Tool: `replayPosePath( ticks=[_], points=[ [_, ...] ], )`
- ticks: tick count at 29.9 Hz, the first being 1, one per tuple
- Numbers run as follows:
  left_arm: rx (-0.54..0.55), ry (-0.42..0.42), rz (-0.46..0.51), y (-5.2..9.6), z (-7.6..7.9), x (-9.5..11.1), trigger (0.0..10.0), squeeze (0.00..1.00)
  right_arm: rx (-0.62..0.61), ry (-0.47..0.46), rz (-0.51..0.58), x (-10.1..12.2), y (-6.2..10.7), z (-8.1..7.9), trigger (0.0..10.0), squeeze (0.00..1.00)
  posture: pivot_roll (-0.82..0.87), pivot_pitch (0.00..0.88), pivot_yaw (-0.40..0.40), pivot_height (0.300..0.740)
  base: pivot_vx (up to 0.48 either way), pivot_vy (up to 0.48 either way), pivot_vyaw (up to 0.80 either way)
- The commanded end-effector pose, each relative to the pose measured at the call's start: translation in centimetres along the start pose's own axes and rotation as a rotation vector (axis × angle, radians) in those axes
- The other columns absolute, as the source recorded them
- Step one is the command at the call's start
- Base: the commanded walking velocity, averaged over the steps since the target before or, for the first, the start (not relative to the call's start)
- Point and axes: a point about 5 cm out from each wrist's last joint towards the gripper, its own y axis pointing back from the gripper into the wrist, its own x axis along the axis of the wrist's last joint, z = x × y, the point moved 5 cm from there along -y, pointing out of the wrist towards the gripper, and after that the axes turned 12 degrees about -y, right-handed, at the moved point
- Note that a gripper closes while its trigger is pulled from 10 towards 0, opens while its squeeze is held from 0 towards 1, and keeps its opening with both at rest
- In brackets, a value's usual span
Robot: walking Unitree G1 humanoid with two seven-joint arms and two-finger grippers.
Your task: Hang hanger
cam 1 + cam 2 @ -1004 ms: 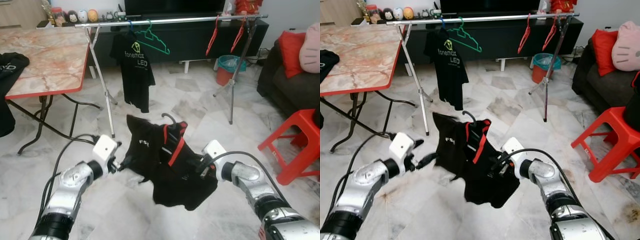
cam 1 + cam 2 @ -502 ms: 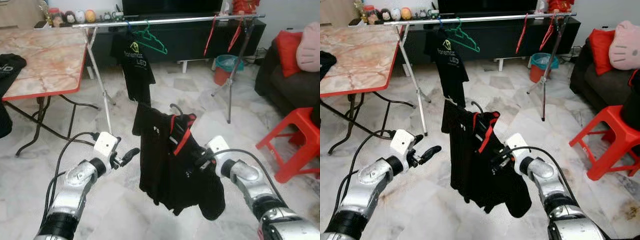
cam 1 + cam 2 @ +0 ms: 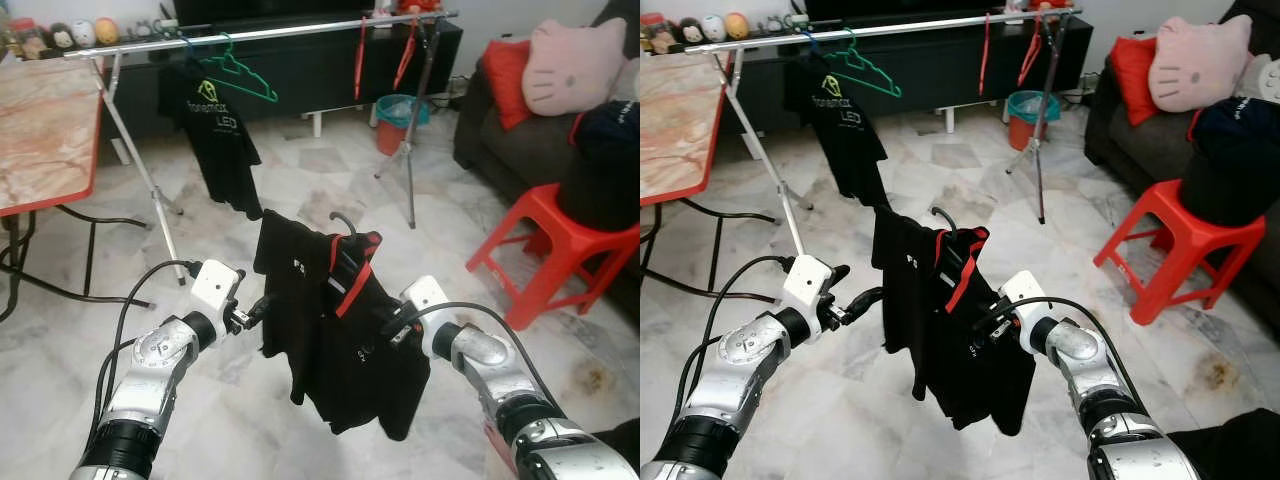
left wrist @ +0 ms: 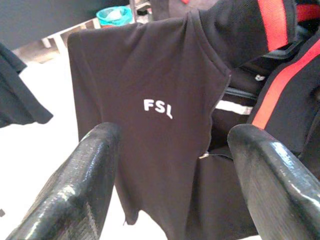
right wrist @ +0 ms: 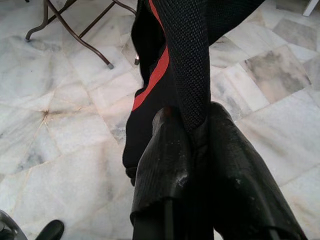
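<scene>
A black shirt [image 3: 340, 330] with red trim hangs on a dark hanger whose hook [image 3: 343, 220] sticks up above the collar. My right gripper [image 3: 395, 325] is shut on the shirt's right side at chest height; in the right wrist view black mesh fabric [image 5: 185, 60] is pinched between its fingers [image 5: 160, 150]. My left gripper [image 3: 258, 308] is open at the shirt's left sleeve, and the sleeve with white "FSL" lettering [image 4: 157, 106] lies just ahead of its spread fingers [image 4: 90, 165]. The clothes rail [image 3: 260, 33] stands behind, carrying a black T-shirt [image 3: 213, 120], a green hanger [image 3: 240, 75] and red hangers [image 3: 362, 55].
A red stool [image 3: 545, 245] stands at the right before a dark sofa with a pink pillow [image 3: 565, 65]. A marble-top table with a red edge [image 3: 45, 130] is at the left. A teal-lined bin [image 3: 400, 108] sits behind the rail's right leg.
The camera has swung to the right. My left gripper has stayed open; it is now back close to the sleeve. The shirt still hangs from my right gripper.
</scene>
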Motion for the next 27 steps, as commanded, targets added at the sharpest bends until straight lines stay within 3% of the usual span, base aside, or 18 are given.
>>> replayPosePath(
  ticks=[1, 6, 12, 23, 27],
  points=[
    [0.008, 0.023, -0.002, 0.1, -0.1, 0.0, 10.0, 0.0, 0.009, 0.015, 0.031, 0.6, -0.1, -0.2, 10.0, 0.0, -0.05, 0.001, -0.011, 0.74, 0.0, 0.0, -0.68],
    [0.003, 0.017, 0.004, 0.0, 0.1, 0.1, 10.0, 0.0, 0.011, 0.015, 0.032, 0.6, -0.2, -0.3, 10.0, 0.0, -0.05, 0.003, -0.011, 0.74, 0.0, 0.377, -0.68],
    [-0.007, -0.002, 0.007, 0.0, 0.3, 0.2, 10.0, 0.0, 0.014, 0.012, 0.034, 0.5, -0.2, -0.4, 10.0, 0.0, -0.05, 0.004, -0.01, 0.74, 0.0, 0.0, -0.59],
    [-0.022, -0.006, 0.027, -0.1, 0.3, 1.0, 10.0, 0.0, 0.013, 0.022, 0.033, 0.4, -0.4, -0.7, 10.0, 0.0, -0.05, 0.009, -0.007, 0.74, 0.0, 0.0, 0.0],
    [-0.094, 0.016, 0.047, -0.1, 1.3, 1.6, 10.0, 0.0, 0.021, 0.022, 0.024, 0.2, -0.5, -1.0, 10.0, 0.0, -0.05, 0.01, -0.006, 0.74, 0.0, 0.0, 0.0]
  ],
)
